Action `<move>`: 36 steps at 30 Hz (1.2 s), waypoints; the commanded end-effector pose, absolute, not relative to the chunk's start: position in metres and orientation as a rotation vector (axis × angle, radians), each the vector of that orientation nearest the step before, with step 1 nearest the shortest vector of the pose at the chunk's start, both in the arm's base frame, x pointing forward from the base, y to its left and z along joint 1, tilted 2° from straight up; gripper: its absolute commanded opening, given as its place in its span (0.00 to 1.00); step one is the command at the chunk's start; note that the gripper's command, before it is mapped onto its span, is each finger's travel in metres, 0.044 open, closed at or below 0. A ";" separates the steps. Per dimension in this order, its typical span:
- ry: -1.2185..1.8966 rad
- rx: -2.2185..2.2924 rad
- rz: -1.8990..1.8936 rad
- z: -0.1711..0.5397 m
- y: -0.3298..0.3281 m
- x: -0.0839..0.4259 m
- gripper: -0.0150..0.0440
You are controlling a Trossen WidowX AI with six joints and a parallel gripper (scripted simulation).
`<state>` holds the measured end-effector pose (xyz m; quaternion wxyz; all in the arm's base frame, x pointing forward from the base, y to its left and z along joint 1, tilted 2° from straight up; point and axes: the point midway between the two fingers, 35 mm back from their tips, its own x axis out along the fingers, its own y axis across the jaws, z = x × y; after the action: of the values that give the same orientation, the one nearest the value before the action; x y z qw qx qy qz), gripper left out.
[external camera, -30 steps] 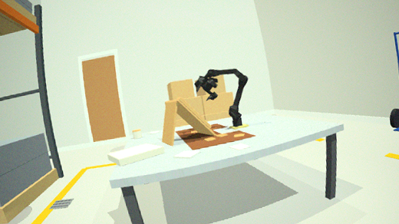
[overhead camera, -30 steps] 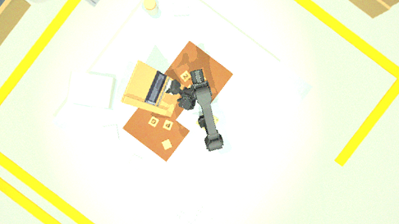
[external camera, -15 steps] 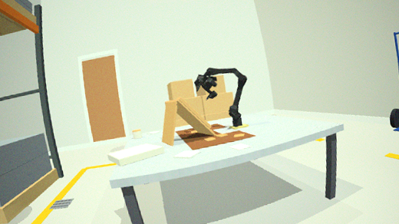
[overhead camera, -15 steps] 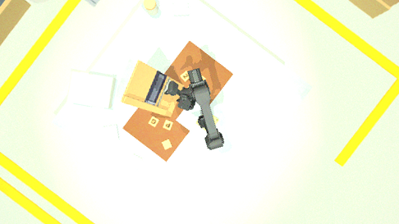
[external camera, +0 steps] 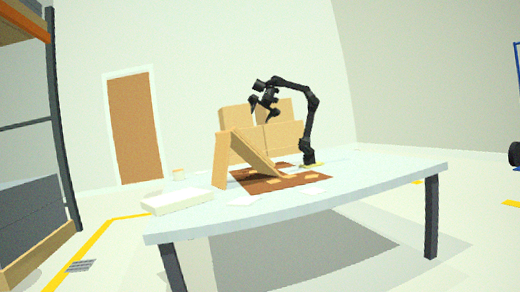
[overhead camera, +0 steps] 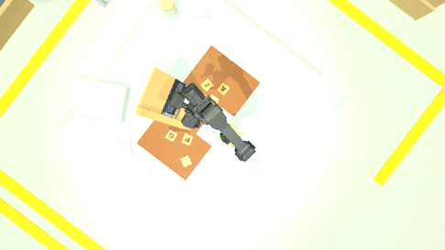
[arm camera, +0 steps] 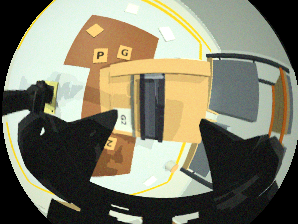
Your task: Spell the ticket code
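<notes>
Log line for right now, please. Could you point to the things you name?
gripper (overhead camera: 182, 108) (external camera: 264, 113) (arm camera: 160, 117): open, empty, above board (overhead camera: 157, 89) (external camera: 251, 151) (arm camera: 186, 102) | ticket (arm camera: 123, 119): G2 visible | G (overhead camera: 170, 135) (arm camera: 124, 52), P (overhead camera: 187, 139) (arm camera: 100, 55): on mat (overhead camera: 171, 160) (external camera: 254, 187) (arm camera: 80, 47) | rail (arm camera: 152, 107): no tile visible

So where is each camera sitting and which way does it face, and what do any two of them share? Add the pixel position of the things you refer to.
Top: high overhead, facing down on the board (overhead camera: 157, 92) (external camera: 221, 158) (arm camera: 185, 100) and brown mat (overhead camera: 232, 73) (external camera: 269, 185) (arm camera: 112, 32); the arm shows from above.
Exterior: off the table's side, facing across it to a brown door (external camera: 134, 128); the whole arm shows in profile, pincer (external camera: 261, 116) (arm camera: 160, 117) open.
Wrist: on the arm by the pincer, facing past its fingers toward the board; both fingers and part of the arm show.
Top and wrist share the P tile (overhead camera: 187, 139) (arm camera: 100, 55) and G tile (overhead camera: 171, 136) (arm camera: 124, 52).
</notes>
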<state>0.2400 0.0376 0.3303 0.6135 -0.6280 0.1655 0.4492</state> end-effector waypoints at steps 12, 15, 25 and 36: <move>0.430 -1.374 1.134 0.305 0.076 0.264 0.83; 0.465 -1.335 1.202 0.286 0.107 0.274 0.83; 0.637 -1.278 1.382 0.204 0.229 0.265 0.83; 1.114 -1.357 1.309 0.080 0.241 0.265 0.83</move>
<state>0.2641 0.2417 0.0860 0.4600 -0.5469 0.4400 0.5437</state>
